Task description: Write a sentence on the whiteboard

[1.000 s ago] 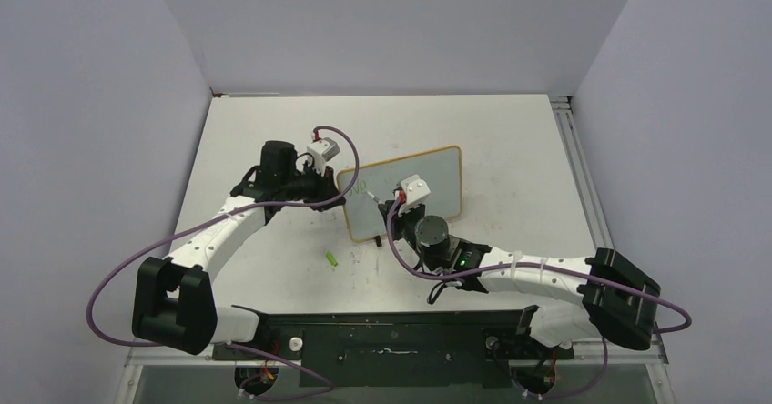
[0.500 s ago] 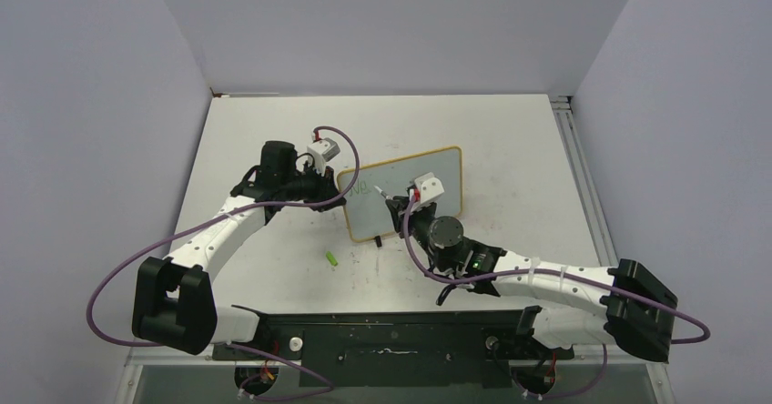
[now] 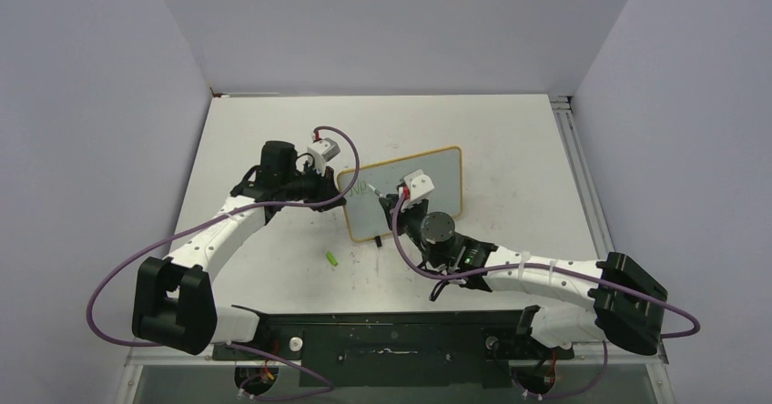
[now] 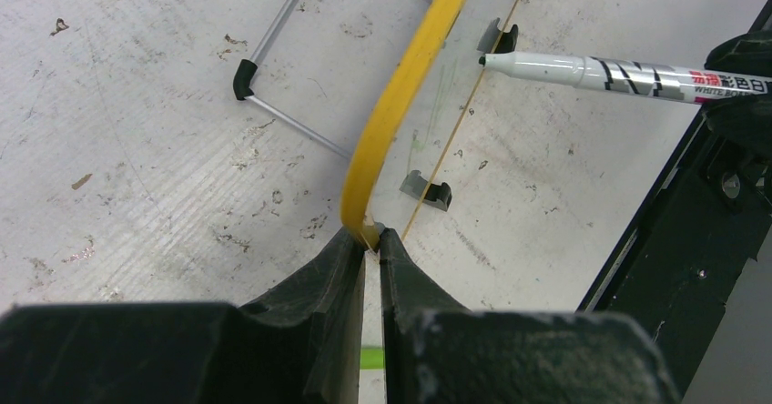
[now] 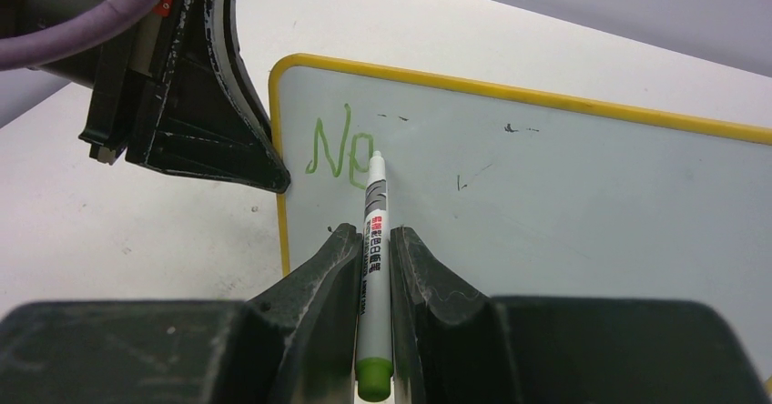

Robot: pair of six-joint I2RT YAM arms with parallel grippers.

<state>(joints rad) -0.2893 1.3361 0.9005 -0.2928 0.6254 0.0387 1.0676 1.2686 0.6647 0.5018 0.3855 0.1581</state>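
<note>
The whiteboard (image 3: 437,178) stands tilted on the table, yellow-framed (image 4: 401,85), its face (image 5: 564,195) toward me. My left gripper (image 3: 342,188) is shut on its left frame edge (image 4: 371,236). The sentence (image 5: 337,154) is only the green letters "Ne" at the board's upper left. My right gripper (image 5: 373,236) is shut on a white marker (image 5: 375,208) with a green end. The marker tip rests at the end of the second letter, and the marker (image 4: 601,72) also shows in the left wrist view. In the top view the right gripper (image 3: 398,200) is in front of the board's left half.
A green marker cap (image 3: 333,258) lies on the scuffed table in front of the board's left end. The board's wire stand (image 4: 282,67) with black feet sits behind it. A black rail (image 3: 391,336) runs along the near edge.
The right wrist swung to the right and then came back left along the board. The green writing has grown from one letter to two. The left arm has not moved.
</note>
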